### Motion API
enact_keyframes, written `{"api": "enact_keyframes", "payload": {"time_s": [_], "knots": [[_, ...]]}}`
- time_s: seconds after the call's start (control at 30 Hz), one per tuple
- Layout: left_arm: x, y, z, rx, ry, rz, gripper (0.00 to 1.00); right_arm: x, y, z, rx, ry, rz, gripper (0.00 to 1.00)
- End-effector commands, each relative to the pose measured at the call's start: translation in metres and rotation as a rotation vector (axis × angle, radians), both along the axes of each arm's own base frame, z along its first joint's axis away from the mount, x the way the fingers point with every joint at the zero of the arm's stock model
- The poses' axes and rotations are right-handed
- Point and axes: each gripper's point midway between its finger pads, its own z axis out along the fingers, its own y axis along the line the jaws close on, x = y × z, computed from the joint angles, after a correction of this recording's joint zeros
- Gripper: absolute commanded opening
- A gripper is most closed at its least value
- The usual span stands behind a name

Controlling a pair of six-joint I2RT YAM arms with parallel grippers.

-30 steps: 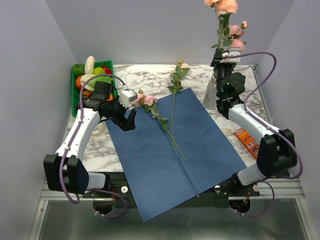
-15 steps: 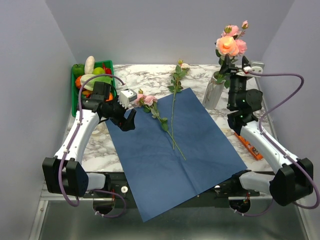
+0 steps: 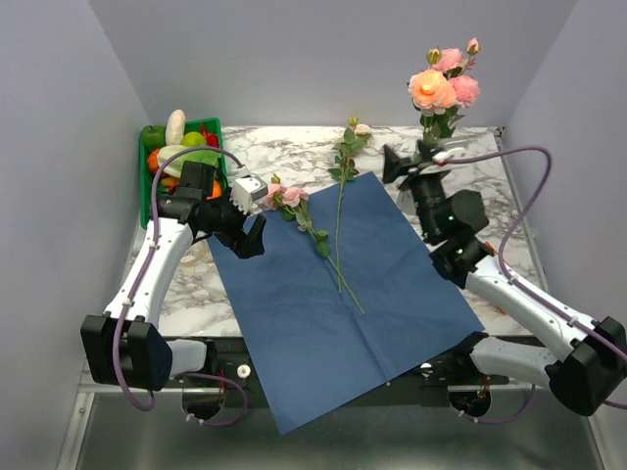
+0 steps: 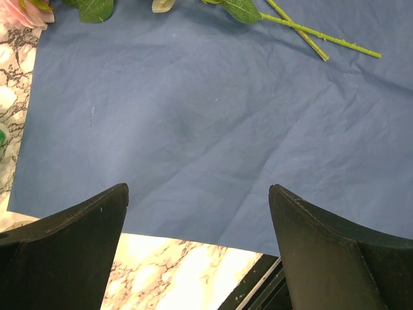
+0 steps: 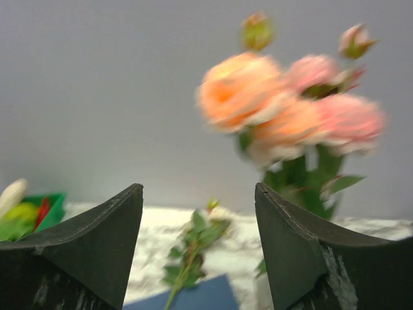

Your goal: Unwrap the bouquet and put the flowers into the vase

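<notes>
Two loose flowers (image 3: 338,220) lie on the flat blue paper sheet (image 3: 333,313) in the top view, just ahead of the left gripper (image 3: 247,235). That gripper hangs over the sheet's edge with jaws wide and empty, holding still. The right gripper (image 3: 411,162) sits just short of a rose bunch (image 3: 441,86) that stands upright on its own. The vase itself is hidden behind that arm.

From the left wrist, only creased paper lies between the fingers, with green stems (image 4: 322,42) further ahead and the marble table (image 4: 181,265) just below.

From the right wrist, the fingers stand apart, gripping nothing, and the blurred roses are ahead and to the right.

Plain grey walls (image 3: 294,59) enclose the table, and a green tray (image 3: 147,191) sits beyond the left gripper.
</notes>
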Motion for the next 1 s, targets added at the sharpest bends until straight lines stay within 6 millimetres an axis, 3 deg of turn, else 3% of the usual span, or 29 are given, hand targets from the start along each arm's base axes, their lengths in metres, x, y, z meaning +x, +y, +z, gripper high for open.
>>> {"api": "enact_keyframes", "payload": {"time_s": [0.0,0.13,0.17,0.2,0.3,0.33,0.37,0.4,0.43,0.47,0.5,0.53,0.57,0.6,0.67,0.77,0.8,0.97], "knots": [[-0.002,-0.003,0.005,-0.034,0.007,0.002,0.99,-0.021,0.065,-0.107,-0.151,0.29,0.145,0.77],[0.001,-0.003,0.01,-0.04,-0.002,0.015,0.99,-0.04,0.101,-0.188,-0.13,0.516,0.27,0.75],[0.001,-0.002,0.01,-0.037,-0.005,0.022,0.99,-0.043,0.108,-0.2,-0.142,0.551,0.291,0.74],[0.003,-0.002,0.01,-0.034,-0.007,0.026,0.99,-0.048,0.125,-0.224,-0.186,0.614,0.336,0.74],[0.006,0.0,0.009,-0.035,0.0,0.045,0.99,-0.055,0.159,-0.246,-0.268,0.712,0.451,0.73],[0.006,0.0,0.009,-0.037,0.005,0.047,0.99,-0.058,0.164,-0.281,-0.336,0.813,0.463,0.73],[0.008,0.0,0.01,-0.039,0.009,0.05,0.99,-0.049,0.181,-0.267,-0.334,0.808,0.495,0.75],[0.008,0.0,0.011,-0.041,0.012,0.051,0.99,-0.052,0.191,-0.273,-0.362,0.844,0.542,0.75],[0.01,0.001,0.013,-0.042,0.01,0.056,0.99,-0.052,0.195,-0.299,-0.422,0.918,0.552,0.75],[0.011,0.002,0.012,-0.043,0.017,0.067,0.99,-0.053,0.199,-0.305,-0.444,0.95,0.564,0.75],[0.013,0.003,0.014,-0.041,0.013,0.073,0.99,-0.045,0.211,-0.297,-0.447,0.94,0.58,0.75],[0.013,0.004,0.014,-0.039,0.012,0.078,0.99,-0.045,0.211,-0.303,-0.468,0.972,0.574,0.75],[0.015,0.006,0.017,-0.041,0.003,0.085,0.99,-0.042,0.212,-0.322,-0.494,1.014,0.567,0.75],[0.016,0.008,0.018,-0.04,0.001,0.092,0.99,-0.032,0.221,-0.312,-0.485,0.995,0.566,0.75],[0.019,0.01,0.024,-0.041,-0.022,0.107,0.99,-0.03,0.222,-0.332,-0.515,1.05,0.562,0.75],[0.024,0.015,0.03,-0.048,-0.041,0.135,0.99,-0.018,0.225,-0.343,-0.509,1.084,0.553,0.73],[0.025,0.018,0.031,-0.045,-0.043,0.144,0.99,-0.016,0.222,-0.357,-0.518,1.119,0.542,0.73],[0.026,0.021,0.029,-0.045,-0.028,0.145,0.99,-0.01,0.226,-0.371,-0.563,1.145,0.54,0.72]]}}
